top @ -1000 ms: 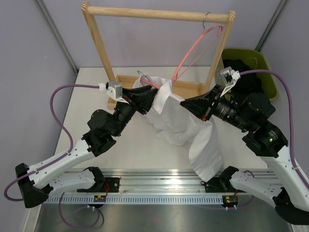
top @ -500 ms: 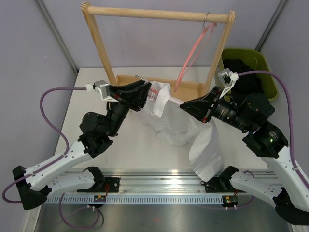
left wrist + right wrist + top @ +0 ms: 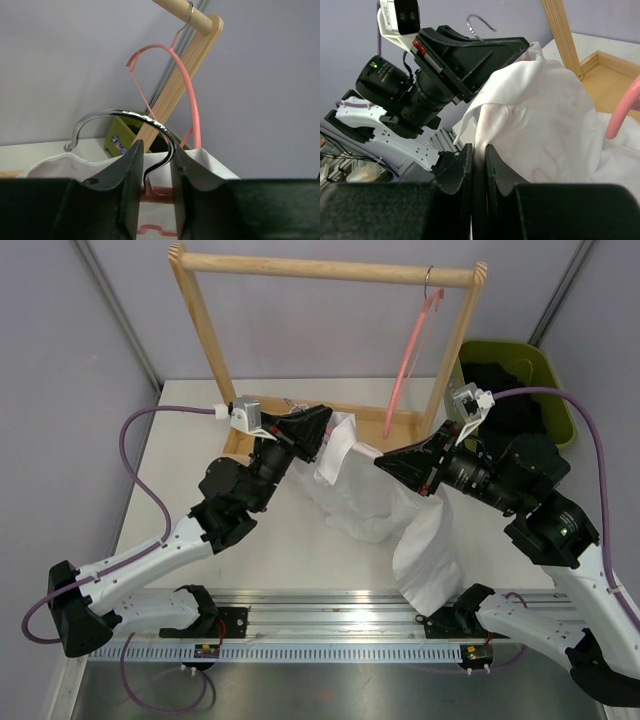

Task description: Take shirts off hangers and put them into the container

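Note:
A white shirt (image 3: 365, 502) hangs between my grippers above the table, one end drooping over the near edge. My left gripper (image 3: 320, 428) is at its collar, its jaws (image 3: 156, 146) closed around the silver hook (image 3: 125, 116) of a pink hanger (image 3: 165, 194) still inside the shirt. My right gripper (image 3: 384, 462) is shut on a fold of the white shirt (image 3: 545, 115), the cloth pinched between its fingers (image 3: 479, 148). A second pink hanger (image 3: 408, 355) hangs bare from the rack bar. The olive-green container (image 3: 545, 370) at the far right holds a black shirt (image 3: 500, 375).
The wooden rack (image 3: 320, 268) stands at the back of the table, its tray base (image 3: 260, 408) just behind the left gripper. Purple cables loop from both wrists. A metal rail (image 3: 330, 625) runs along the near edge.
My left arm swung out to the left, then came back right to the collar, and its jaws narrowed around the hook. The bare hanger swayed on the bar. The right arm stayed still.

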Controlling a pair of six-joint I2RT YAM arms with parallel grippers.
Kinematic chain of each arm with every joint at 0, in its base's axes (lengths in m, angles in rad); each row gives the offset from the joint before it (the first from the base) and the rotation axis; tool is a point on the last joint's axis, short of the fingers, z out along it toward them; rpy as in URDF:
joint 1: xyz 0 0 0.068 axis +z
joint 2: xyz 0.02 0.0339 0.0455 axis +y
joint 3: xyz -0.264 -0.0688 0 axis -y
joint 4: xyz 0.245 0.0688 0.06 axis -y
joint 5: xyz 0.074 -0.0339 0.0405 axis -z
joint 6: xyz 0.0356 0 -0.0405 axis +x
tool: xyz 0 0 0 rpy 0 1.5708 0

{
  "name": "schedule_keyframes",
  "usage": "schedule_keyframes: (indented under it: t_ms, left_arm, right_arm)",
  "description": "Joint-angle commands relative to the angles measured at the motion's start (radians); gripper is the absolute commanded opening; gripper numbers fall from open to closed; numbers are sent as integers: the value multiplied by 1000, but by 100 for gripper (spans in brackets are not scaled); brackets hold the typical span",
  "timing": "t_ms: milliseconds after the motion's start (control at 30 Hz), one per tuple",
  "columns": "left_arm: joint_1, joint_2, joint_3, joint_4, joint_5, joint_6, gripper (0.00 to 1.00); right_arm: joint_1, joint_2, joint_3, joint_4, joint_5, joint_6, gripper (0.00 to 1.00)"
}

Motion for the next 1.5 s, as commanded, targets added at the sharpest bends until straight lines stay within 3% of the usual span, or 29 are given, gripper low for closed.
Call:
schedule_keyframes:
  t_ms: [0,33,367,400,467,600,767,1100,1233,1367,1400,1467]
  left_arm:
    - [-3,12,46,79,-15,-16,7]
    - [-3,12,52,73,-15,-17,0]
    - [-17,-18,124,-17,-32,10,0]
    - [-18,-18,140,-46,-37,28,0]
    - [-18,-14,198,-70,-40,119,0]
    - [-15,72,365,-157,-48,235,0]
    - [-11,186,551,-342,3,295,0]
    - [20,261,844,-551,-64,470,0]
    - [25,301,933,-585,-74,501,0]
    - [46,335,1046,-617,-103,568,0]
    - [61,338,1060,-620,-106,581,0]
    - [81,345,1086,-628,-120,613,0]
  right_arm:
    - [8,-30,25,131,-42,-1,0]
    - [8,-33,25,132,-39,-1,0]
    - [7,-35,26,119,4,-23,1]
    - [8,-32,31,104,8,-30,35]
    - [7,-21,41,73,-24,-52,71]
    - [8,8,67,-2,-74,-81,92]
    - [8,4,95,-100,-50,-129,97]
    - [8,-12,97,-291,44,-198,96]
    - [8,-24,52,-312,42,-190,87]
    - [8,-53,25,-343,36,-185,60]
    - [8,-65,22,-352,38,-184,37]
    - [8,-78,17,-377,45,-182,9]
